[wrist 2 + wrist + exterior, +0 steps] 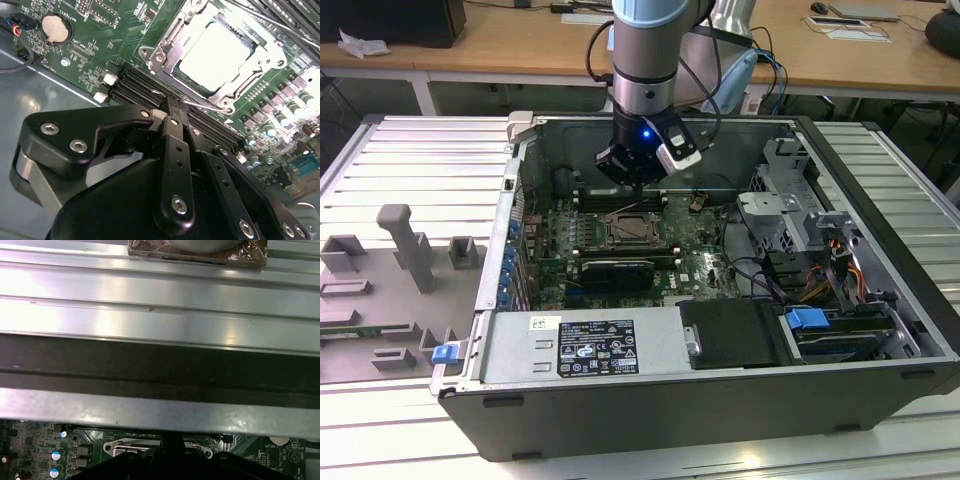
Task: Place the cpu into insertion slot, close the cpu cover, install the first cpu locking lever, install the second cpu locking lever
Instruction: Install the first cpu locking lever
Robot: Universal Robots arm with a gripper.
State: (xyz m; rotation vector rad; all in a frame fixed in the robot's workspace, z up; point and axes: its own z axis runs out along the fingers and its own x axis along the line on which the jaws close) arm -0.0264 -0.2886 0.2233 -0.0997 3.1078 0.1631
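**Gripper at the socket edge, CPU seated, levers in hand**

The exterior view shows the arm reaching down into the open case (pixel 880 330), with the gripper (pixel 638 185) just above the far edge of the slot (pixel 632 228) on the board (pixel 705 262). In the second wrist view the cpu (pixel 217 54) lies flat in the slot (pixel 165 37), its pale metal top showing through the cut-out of the cover (pixel 270 60), which appears to be folded down around it. Placing the chip and closing the cover therefore look done; the step in hand is judged to be a locking lever.

The gripper (pixel 172 107) has its fingers drawn together, nothing visibly held between them, and the tips sit at a thin wire lever (pixel 202 104) that runs along the near side of the socket, beside the memory slots (pixel 137 85). Whether the tips touch the wire cannot be told.

The next move calls for a small, controlled sideways and downward push to seat the wire under its hook without slipping off.

Room is tight: memory slots flank the socket on one side and capacitors (pixel 280 117) stand near another. The first wrist view shows the case wall (pixel 160 290) close beyond the board, so free room lies mainly upward.
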